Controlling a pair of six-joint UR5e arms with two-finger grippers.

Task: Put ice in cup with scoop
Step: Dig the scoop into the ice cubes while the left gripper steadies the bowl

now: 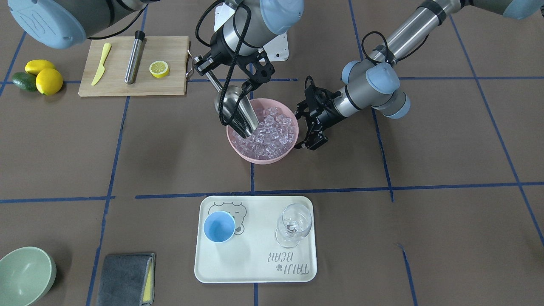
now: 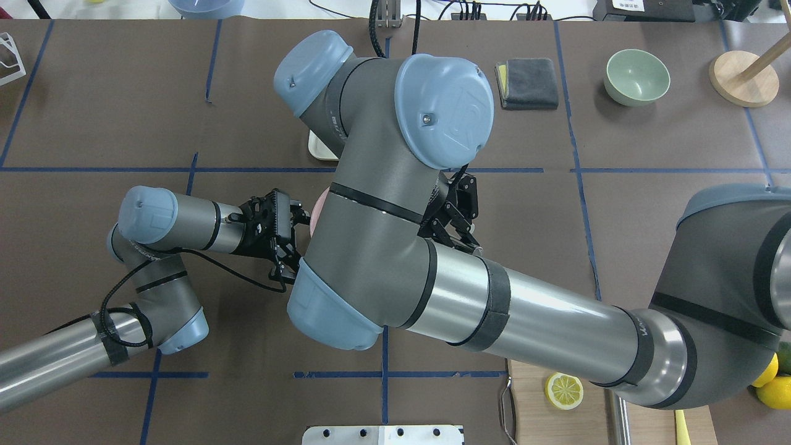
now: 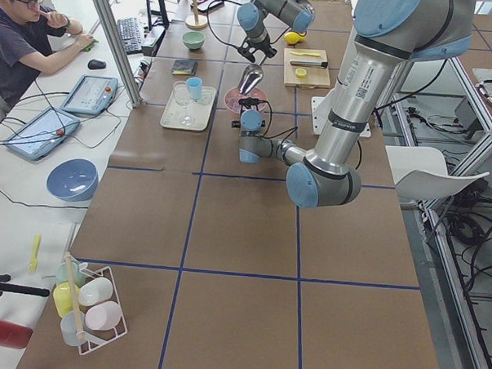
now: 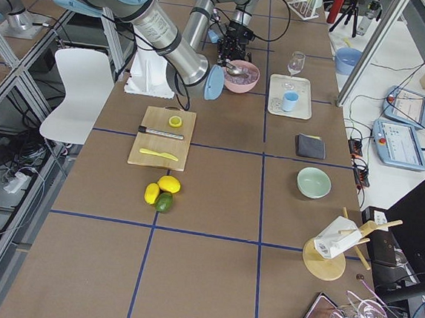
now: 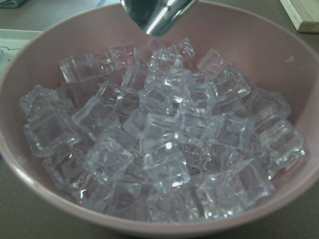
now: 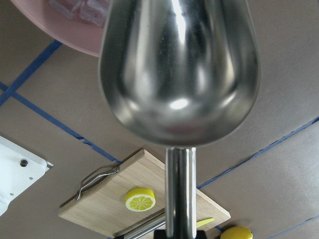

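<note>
The ice is a heap of clear cubes filling a pink bowl; it fills the left wrist view. My right gripper is shut on the thin handle of the steel scoop. The scoop slants down with its front lip above the cubes at the bowl's robot-side edge. Its tip shows in the left wrist view. My left gripper is open, its fingers spread beside the bowl's outer wall. The light-blue cup stands upright and empty on a white tray.
A clear wine glass stands on the tray beside the cup. A wooden board carries a lemon half, a steel cylinder and a yellow knife. Lemons, a green bowl and a grey cloth lie around.
</note>
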